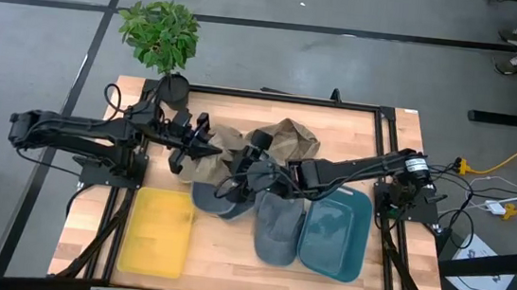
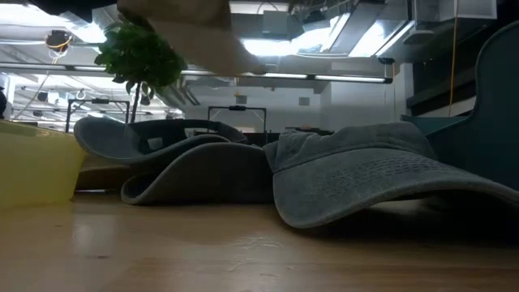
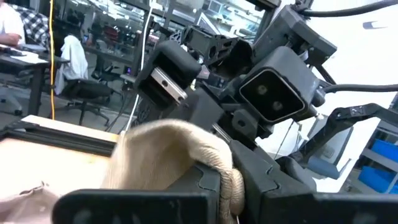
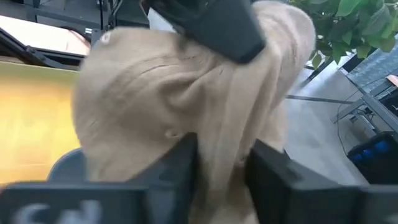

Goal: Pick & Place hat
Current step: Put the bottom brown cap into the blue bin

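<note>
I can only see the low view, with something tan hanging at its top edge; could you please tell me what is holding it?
Observer: The left gripper is shut on it. It is a tan hat, held up over the middle of the table.
Operator: Thank you. Is the right arm involved?
Observer: Yes. The right gripper meets it from the opposite side, closing on a fold of the same hat.
Operator: Is there another tan one on the table?
Observer: Yes, a second tan hat lies toward the far edge, beyond the right arm.
</note>
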`<move>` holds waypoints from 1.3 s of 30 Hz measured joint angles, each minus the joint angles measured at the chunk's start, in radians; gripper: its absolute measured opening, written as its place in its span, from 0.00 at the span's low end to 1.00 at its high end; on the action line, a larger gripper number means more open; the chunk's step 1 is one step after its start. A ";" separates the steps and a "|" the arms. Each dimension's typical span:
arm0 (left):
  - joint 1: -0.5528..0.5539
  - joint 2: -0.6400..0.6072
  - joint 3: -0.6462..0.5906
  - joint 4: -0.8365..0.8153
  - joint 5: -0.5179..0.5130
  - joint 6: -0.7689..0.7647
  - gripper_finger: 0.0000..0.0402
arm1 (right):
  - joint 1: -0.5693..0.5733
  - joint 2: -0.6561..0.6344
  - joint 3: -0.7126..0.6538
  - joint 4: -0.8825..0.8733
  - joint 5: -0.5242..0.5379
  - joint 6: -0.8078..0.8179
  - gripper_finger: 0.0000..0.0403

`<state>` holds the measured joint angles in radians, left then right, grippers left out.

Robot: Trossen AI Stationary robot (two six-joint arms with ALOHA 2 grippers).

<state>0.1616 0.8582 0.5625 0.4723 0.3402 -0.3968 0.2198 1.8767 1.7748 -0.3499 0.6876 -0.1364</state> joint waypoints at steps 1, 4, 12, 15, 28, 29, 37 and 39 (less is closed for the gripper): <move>0.000 -0.006 0.000 -0.009 -0.005 0.006 0.04 | 0.000 0.000 0.000 0.000 0.000 -0.001 0.20; 0.000 -0.017 0.000 -0.035 -0.007 0.032 0.04 | 0.000 0.000 0.000 -0.010 0.001 -0.015 0.05; -0.012 -0.021 0.000 -0.103 0.097 0.337 0.17 | -0.001 -0.034 0.000 -0.173 -0.118 -0.014 0.04; -0.031 -0.025 0.000 -0.121 0.098 0.495 0.25 | -0.002 -0.061 0.000 -0.252 -0.169 0.023 0.04; -0.220 -0.025 0.000 -0.251 -0.174 1.444 0.48 | -0.041 -0.095 0.000 -0.373 -0.513 0.274 0.04; -0.240 -0.025 0.000 -0.252 -0.204 1.482 0.48 | -0.042 -0.095 0.000 -0.372 -0.521 0.287 0.04; -0.364 0.006 0.000 -0.232 -0.336 1.746 0.48 | -0.060 -0.094 0.000 -0.356 -0.581 0.348 0.04; -0.379 0.029 0.000 -0.202 -0.372 1.794 0.48 | -0.064 -0.094 0.000 -0.350 -0.597 0.355 0.04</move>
<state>-0.2177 0.8870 0.5625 0.2705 -0.0316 1.3969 0.1563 1.7824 1.7744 -0.6997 0.0908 0.2191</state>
